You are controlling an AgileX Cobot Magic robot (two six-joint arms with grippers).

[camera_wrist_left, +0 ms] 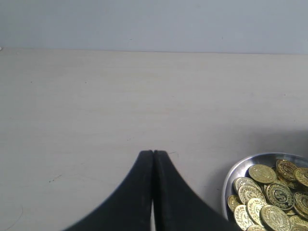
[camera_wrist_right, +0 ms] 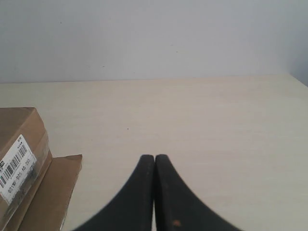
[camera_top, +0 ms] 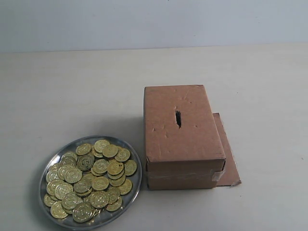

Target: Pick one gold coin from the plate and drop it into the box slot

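A round silvery plate (camera_top: pixel 130 158) heaped with several gold coins (camera_top: pixel 100 183) sits at the front left of the exterior view. Right of it stands the brown cardboard box (camera_top: pixel 185 159), with the dark box slot (camera_top: pixel 178 118) in the middle of its top. Neither arm shows in the exterior view. In the left wrist view my left gripper (camera_wrist_left: pixel 153 153) is shut and empty over bare table, with the plate (camera_wrist_left: pixel 231 178) and coins (camera_wrist_left: pixel 262 174) off to one side. In the right wrist view my right gripper (camera_wrist_right: pixel 154 157) is shut and empty, with the box (camera_wrist_right: pixel 19 139) off to one side.
A flat brown cardboard sheet (camera_top: pixel 229 159) lies under the box and sticks out on its right side; it also shows in the right wrist view (camera_wrist_right: pixel 48 192). A pale table (camera_top: pixel 72 91) carries everything, and a plain light wall (camera_top: pixel 154 21) rises behind it.
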